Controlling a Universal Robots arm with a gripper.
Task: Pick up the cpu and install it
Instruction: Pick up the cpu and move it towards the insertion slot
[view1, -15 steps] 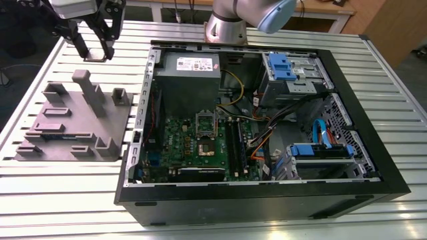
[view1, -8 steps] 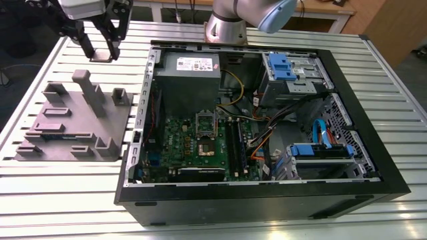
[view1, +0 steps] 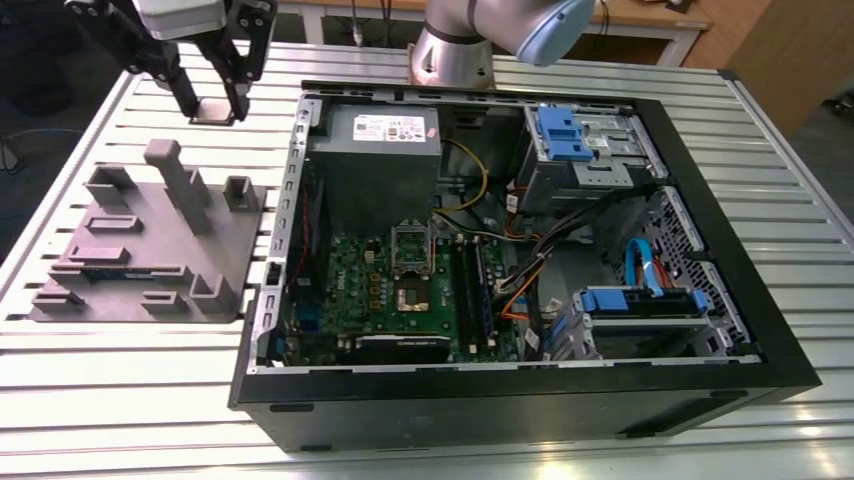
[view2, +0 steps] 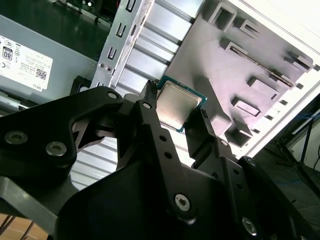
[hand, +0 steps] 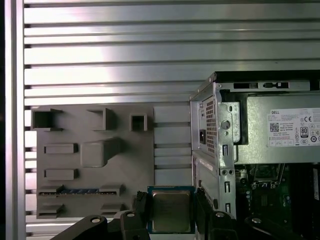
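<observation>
A worktop (view1: 80, 400) of ribbed silver metal slats spans the scene, with bright glare lying across its ridges. Behind it in the exterior view stands a white-framed table (view1: 654, 25) with a wooden top, and a brown wooden panel (view1: 787, 60) at that view's right. The floor (view1: 16, 180) beside the worktop is dark

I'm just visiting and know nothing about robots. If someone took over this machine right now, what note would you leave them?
End effector: shut on the small square silver-topped cpu, held in the air.
Position: beside the grey moulded parts holder, on the exterior view's left of the open black computer case.
Done: pickup.
Left: the cpu is not yet on the green motherboard.
</observation>
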